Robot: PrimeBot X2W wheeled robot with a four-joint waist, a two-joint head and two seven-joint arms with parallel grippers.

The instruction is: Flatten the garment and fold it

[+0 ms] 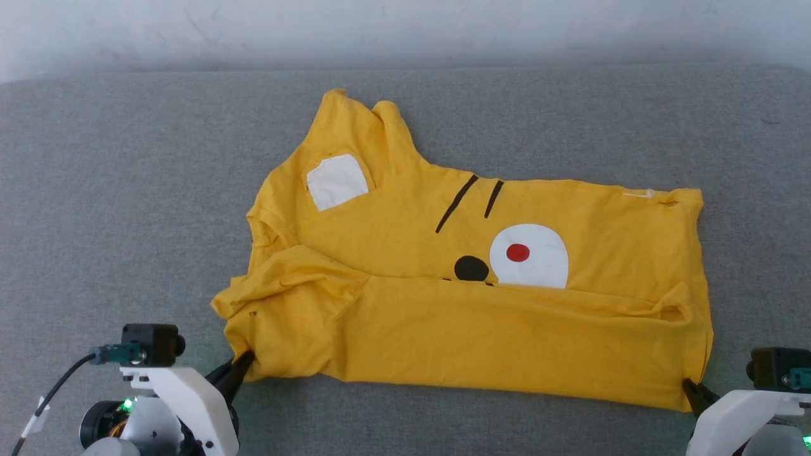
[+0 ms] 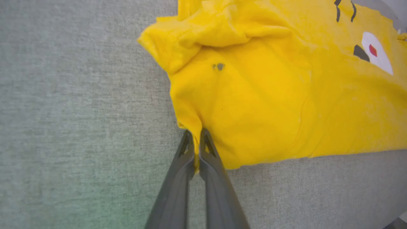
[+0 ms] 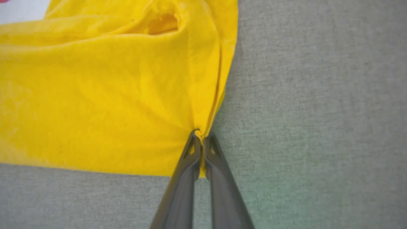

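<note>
1. Yellow T-shirt (image 1: pixel 443 329) is recorded lying sideways on the grey bench (image 1: pixel 127 190), sleeves toward the left, hem toward the right. Its near strip lies doubled up over the print, cutting across the black nose (image 1: pixel 471 268) and the white circle (image 1: pixel 529 254).
2. The near left corner, below the bunched sleeve, is pinched by the left end effector (image 1: pixel 244 364), fingers pressed together on cloth. The near right corner, at the hem, is pinched likewise by the right end effector (image 1: pixel 692 387).
3. Handling, as judged: the cloth is thin, light and limp, with no stiffness of its own. It is expected to sag between two held points and to crease wherever slack is left. It is not fragile. Some drag from the woven bench is likely. Corners and seamed edges are judged the best holds, provided all layers are caught.
4. By the head view the whole outline is given: the white patch (image 1: pixel 337 182), the black strokes (image 1: pixel 469 202), and the slack ridge along the fold.
5. By the left wrist view, cloth between the fingers is confirmed, and a small dark speck (image 2: pixel 218 66) is noted.
6. By the right wrist view, the hem seam is seen running into the pinch, and an open pouch of cloth (image 3: pixel 162 24) is noted beyond.
</note>
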